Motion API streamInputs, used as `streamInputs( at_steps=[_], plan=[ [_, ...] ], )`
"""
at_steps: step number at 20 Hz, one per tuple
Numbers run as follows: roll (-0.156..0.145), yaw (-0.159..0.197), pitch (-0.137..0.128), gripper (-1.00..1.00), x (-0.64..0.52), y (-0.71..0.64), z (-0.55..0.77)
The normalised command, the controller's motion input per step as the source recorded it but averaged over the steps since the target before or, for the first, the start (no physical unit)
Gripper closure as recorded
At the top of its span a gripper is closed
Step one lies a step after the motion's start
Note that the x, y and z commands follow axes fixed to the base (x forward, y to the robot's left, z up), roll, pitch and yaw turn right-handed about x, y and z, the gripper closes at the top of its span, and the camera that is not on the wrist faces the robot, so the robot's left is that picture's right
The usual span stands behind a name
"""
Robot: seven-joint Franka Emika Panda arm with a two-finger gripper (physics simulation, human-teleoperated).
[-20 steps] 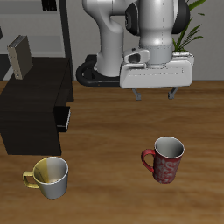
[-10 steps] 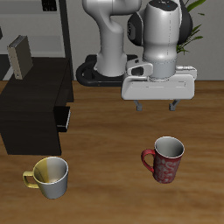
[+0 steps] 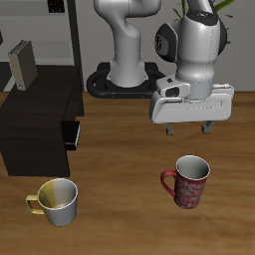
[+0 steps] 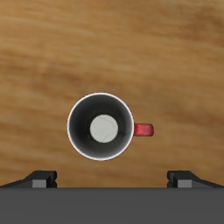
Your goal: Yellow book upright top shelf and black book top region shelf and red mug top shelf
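Hand [image 3: 189, 129] open, empty, hovered above red mug [image 3: 187, 181]; mug stood upright on counter [image 3: 120, 169], toward front edge from hand.

Below me the red mug [image 3: 189, 181] is dark red with a speckled pattern (pale grey inside). The other mug [image 3: 56, 200] is cream with a yellow handle. The shelf [image 3: 35, 125] is black, the yellow book [image 3: 22, 65] dull grey-tan, the table [image 3: 120, 179] brown woodgrain.

Even, shadowless simulator light fills both views; the wooden table [image 3: 120, 199] renders sharp without glare. The black shelf [image 3: 35, 125] at centre left of the exterior view swallows detail.
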Motion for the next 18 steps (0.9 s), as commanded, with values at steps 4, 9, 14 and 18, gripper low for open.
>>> streamInputs(
  at_steps=[4,9,14,18],
  plan=[
    [0.013,-0.155,-0.006,-1.00,0.07,-0.12,0.08],
    [0.021,-0.191,-0.047,-1.00,0.12,-0.24,0.09],
    [0.020,-0.095,0.030,-1.00,0.15,-0.18,-0.18],
    [0.001,-0.035,0.039,-1.00,0.11,-0.13,-0.41]
  ],
)
